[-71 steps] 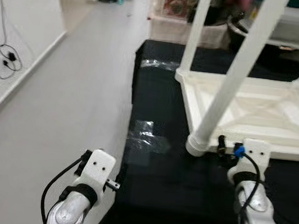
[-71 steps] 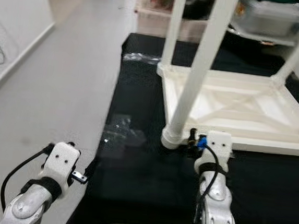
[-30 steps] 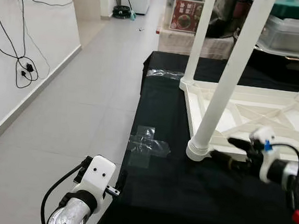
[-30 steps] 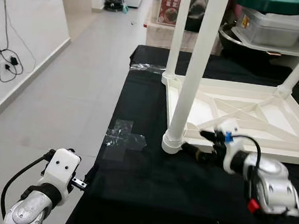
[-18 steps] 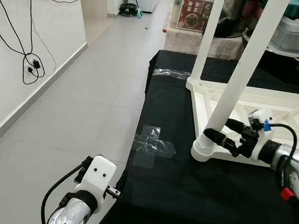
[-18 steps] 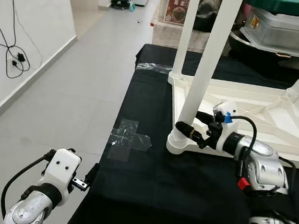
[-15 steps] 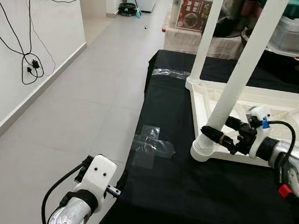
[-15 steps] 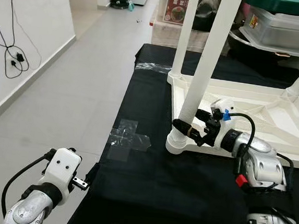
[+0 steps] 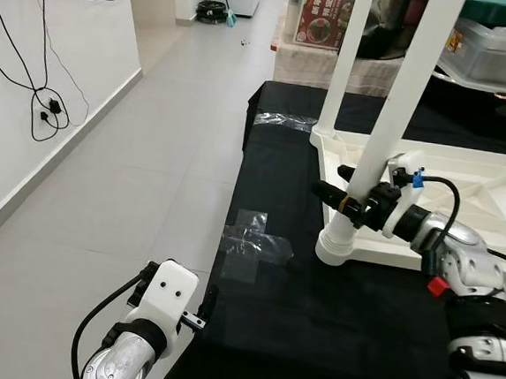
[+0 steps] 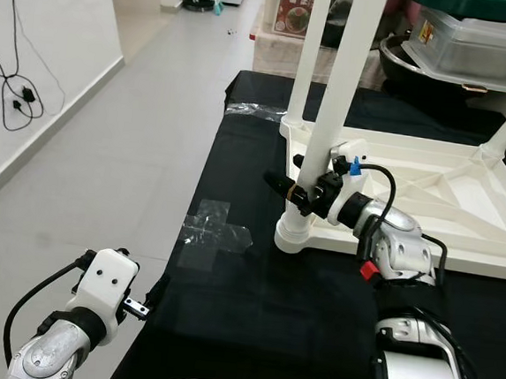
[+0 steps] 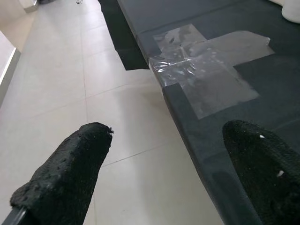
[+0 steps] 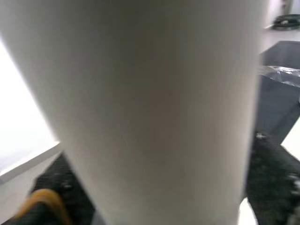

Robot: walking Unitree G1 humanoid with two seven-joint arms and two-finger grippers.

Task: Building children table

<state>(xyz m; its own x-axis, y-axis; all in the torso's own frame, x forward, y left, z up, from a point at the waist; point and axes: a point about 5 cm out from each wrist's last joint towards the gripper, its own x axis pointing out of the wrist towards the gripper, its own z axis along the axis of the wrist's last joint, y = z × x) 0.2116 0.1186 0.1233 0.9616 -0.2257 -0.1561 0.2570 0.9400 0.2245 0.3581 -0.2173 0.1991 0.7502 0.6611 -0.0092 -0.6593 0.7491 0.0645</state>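
Observation:
A white children's table [image 9: 466, 186] lies upside down on a black mat [image 9: 311, 336], its legs pointing up. My right gripper [image 9: 335, 182] is open and straddles the near-left leg [image 9: 393, 104] a little above that leg's base collar [image 9: 336, 248]. One finger passes on each side of the leg. In the right wrist view the leg [image 12: 154, 108] sits right between the fingertips [image 12: 276, 173], with no gap showing. My left gripper [image 11: 164, 140] is open and holds nothing, low down by the mat's near-left edge [image 9: 203, 302].
A patch of clear tape [image 9: 253, 234] is stuck on the mat left of the leg. Grey tiled floor [image 9: 149, 163] runs along the left, with cables [image 9: 44, 100] hanging on the white wall. Boxes and a plastic bin [image 9: 504, 52] stand behind the mat.
My right gripper has moved up from the leg's base and further in, so the leg now stands between its fingers. The left arm has stayed put.

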